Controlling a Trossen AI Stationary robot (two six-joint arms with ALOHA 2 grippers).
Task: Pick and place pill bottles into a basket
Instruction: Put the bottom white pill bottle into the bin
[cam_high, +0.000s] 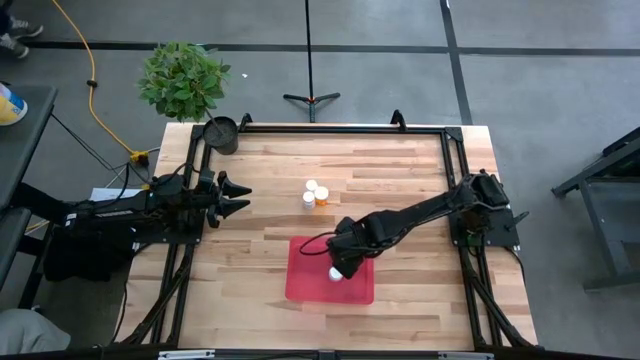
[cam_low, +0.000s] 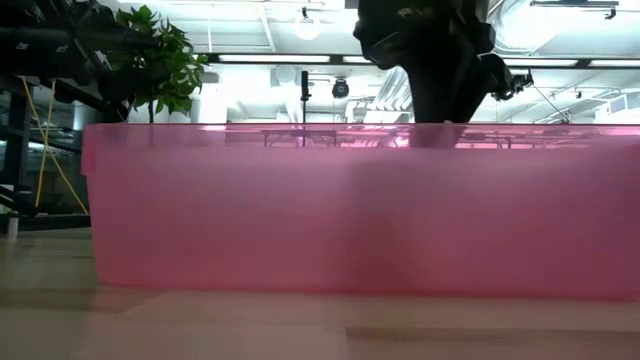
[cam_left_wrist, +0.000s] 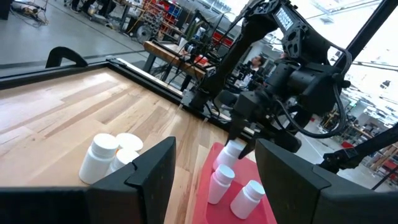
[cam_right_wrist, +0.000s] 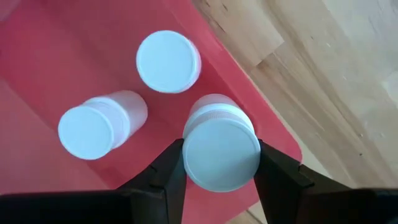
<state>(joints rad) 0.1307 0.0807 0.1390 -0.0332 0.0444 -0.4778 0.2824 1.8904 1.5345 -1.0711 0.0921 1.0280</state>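
Over the red tray (cam_high: 312, 282) on the worktop (cam_high: 400, 180), the right hand (cam_right_wrist: 219, 163) has its fingers closed on a white pill bottle (cam_right_wrist: 221, 149), held above two more bottles (cam_right_wrist: 99, 124) already in the tray (one seen cap-on from above). Three other bottles (cam_high: 314, 194) stand mid-worktop, while the left hand (cam_high: 240, 197) waits at the left edge, fingers spread and empty.

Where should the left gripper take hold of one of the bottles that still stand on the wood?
Probably around the white body just under the cap of a standing pill bottle, coming from above: it stands upright and round, but its neighbours crowd its sides.
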